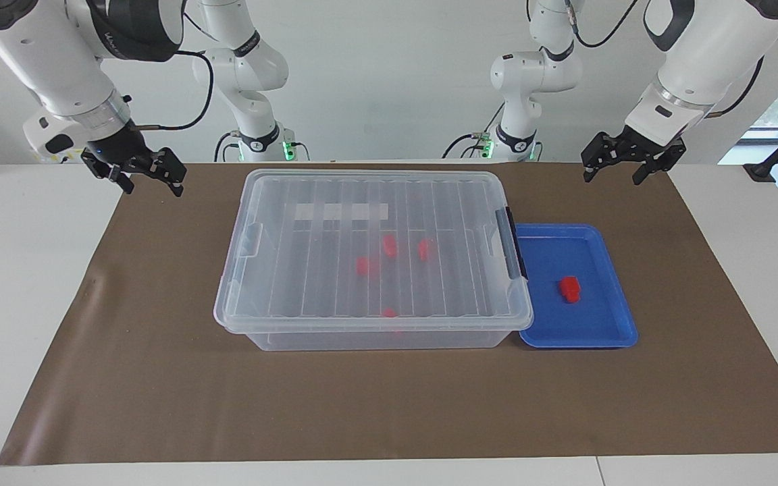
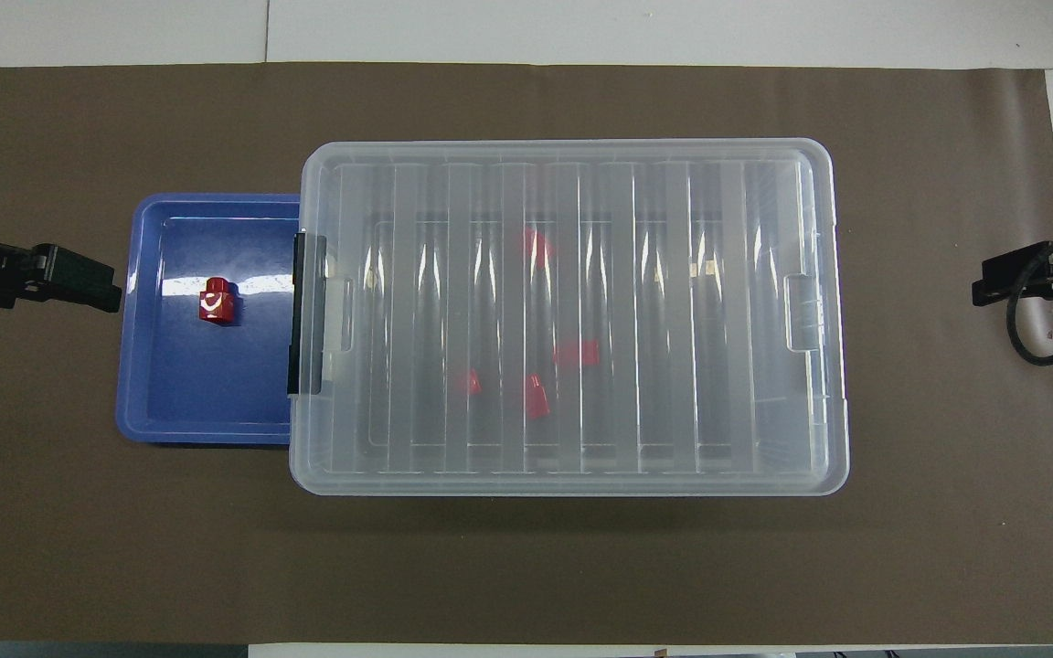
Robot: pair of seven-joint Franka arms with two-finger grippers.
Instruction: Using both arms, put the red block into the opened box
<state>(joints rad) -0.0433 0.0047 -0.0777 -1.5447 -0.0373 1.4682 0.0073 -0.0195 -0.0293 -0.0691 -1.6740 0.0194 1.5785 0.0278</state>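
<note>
One red block (image 1: 570, 288) (image 2: 217, 301) lies in the shallow blue tray (image 1: 581, 339) (image 2: 207, 393). Beside the tray stands the clear box (image 1: 362, 337) (image 2: 842, 320); its ribbed lid lies on top and covers it. Several more red blocks (image 1: 390, 246) (image 2: 577, 353) show through the lid. My left gripper (image 1: 615, 174) (image 2: 79, 279) hangs open over the mat at the left arm's end, just outside the tray, and holds nothing. My right gripper (image 1: 152, 185) (image 2: 1006, 283) hangs open and bare over the mat at the right arm's end, well off the box.
A brown mat (image 1: 159, 378) (image 2: 526, 567) covers the table's middle under box and tray. A black latch (image 1: 512, 243) (image 2: 307, 315) sits on the box's end that faces the tray. The tray's edge tucks under the box's rim.
</note>
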